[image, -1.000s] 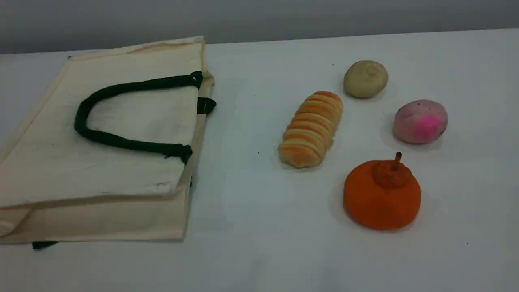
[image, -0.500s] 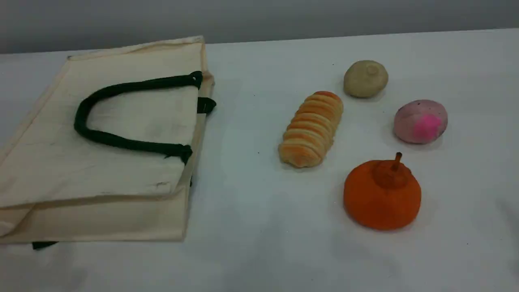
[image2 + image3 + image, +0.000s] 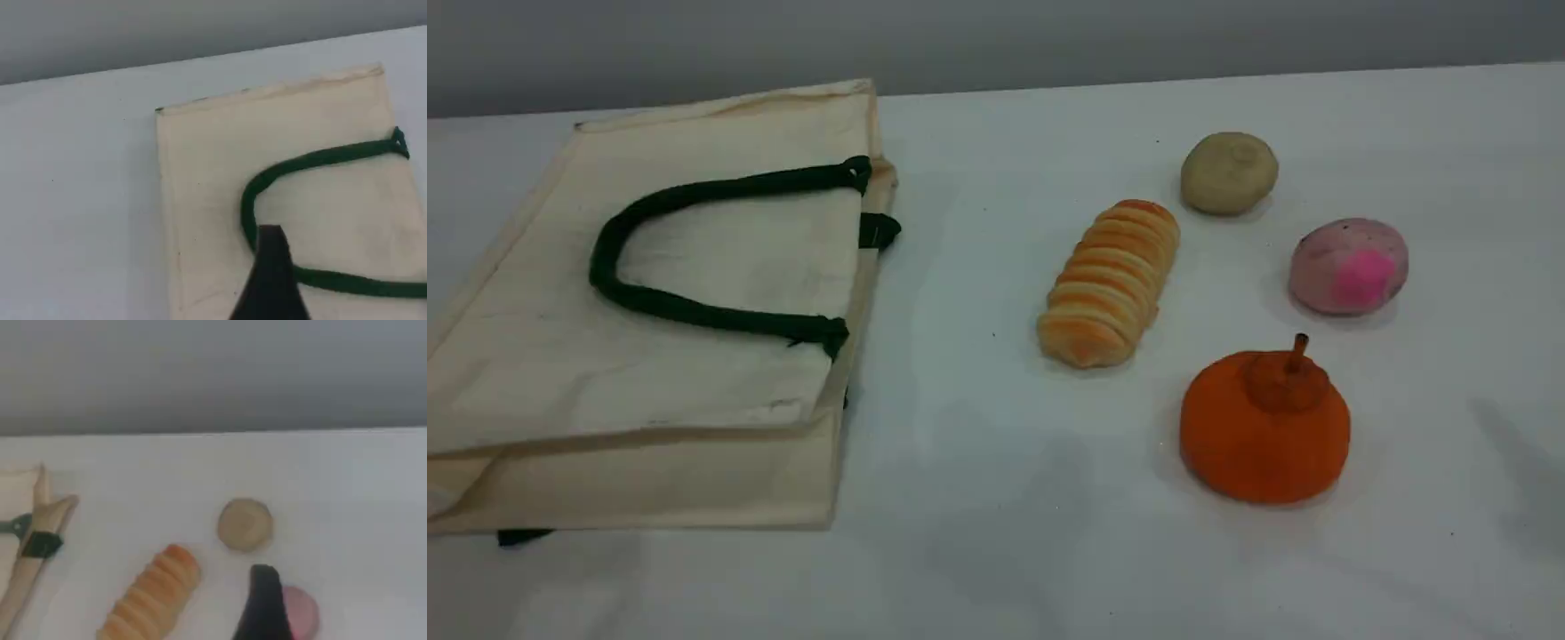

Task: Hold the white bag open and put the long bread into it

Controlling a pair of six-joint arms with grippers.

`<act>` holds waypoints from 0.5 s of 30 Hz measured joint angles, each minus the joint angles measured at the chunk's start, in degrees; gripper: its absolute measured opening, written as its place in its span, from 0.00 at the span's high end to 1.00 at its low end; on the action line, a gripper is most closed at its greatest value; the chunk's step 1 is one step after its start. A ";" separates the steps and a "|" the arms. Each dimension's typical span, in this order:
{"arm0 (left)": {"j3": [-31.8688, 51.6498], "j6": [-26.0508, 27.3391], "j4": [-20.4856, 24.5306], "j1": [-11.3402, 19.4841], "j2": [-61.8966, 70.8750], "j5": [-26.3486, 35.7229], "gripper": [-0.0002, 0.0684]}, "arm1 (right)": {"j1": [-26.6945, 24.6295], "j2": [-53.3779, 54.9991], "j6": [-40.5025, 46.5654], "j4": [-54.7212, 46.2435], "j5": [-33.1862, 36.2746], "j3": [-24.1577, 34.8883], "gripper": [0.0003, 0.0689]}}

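The white bag [image 3: 720, 258] lies flat and closed on the left of the table, its green rope handle [image 3: 605, 267] looped on top and its mouth facing right. The long bread [image 3: 1110, 283] lies bare on the table right of the bag, angled from near left to far right. Neither gripper shows in the scene view. In the left wrist view a dark fingertip [image 3: 272, 257] hangs above the bag [image 3: 213, 173], over the bend of the handle [image 3: 300, 162]. The right wrist view shows a dark fingertip [image 3: 265, 593] above the table just right of the bread [image 3: 152, 597]. Nothing is held.
A round beige bun [image 3: 1229, 172] sits behind the bread, a pink ball [image 3: 1349, 266] to its right, and an orange pumpkin-shaped item [image 3: 1265, 425] in front. The table's far edge [image 3: 1227, 78] meets a grey wall.
No object on the table has moved. Soft shadows have spread across the front middle and the right edge of the table.
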 joint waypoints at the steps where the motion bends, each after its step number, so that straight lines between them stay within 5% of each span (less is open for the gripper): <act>1: 0.00 0.00 0.00 0.00 0.00 0.68 0.26 | 0.00 0.35 0.00 0.44 0.40 0.00 0.27; 5: 0.00 3.91 -0.59 0.00 0.00 1.92 0.26 | 0.00 2.19 -1.51 1.47 0.51 0.00 0.27; 15: 0.00 4.09 -7.06 0.00 6.68 7.14 0.27 | 0.00 6.98 -8.58 8.84 1.19 0.00 0.27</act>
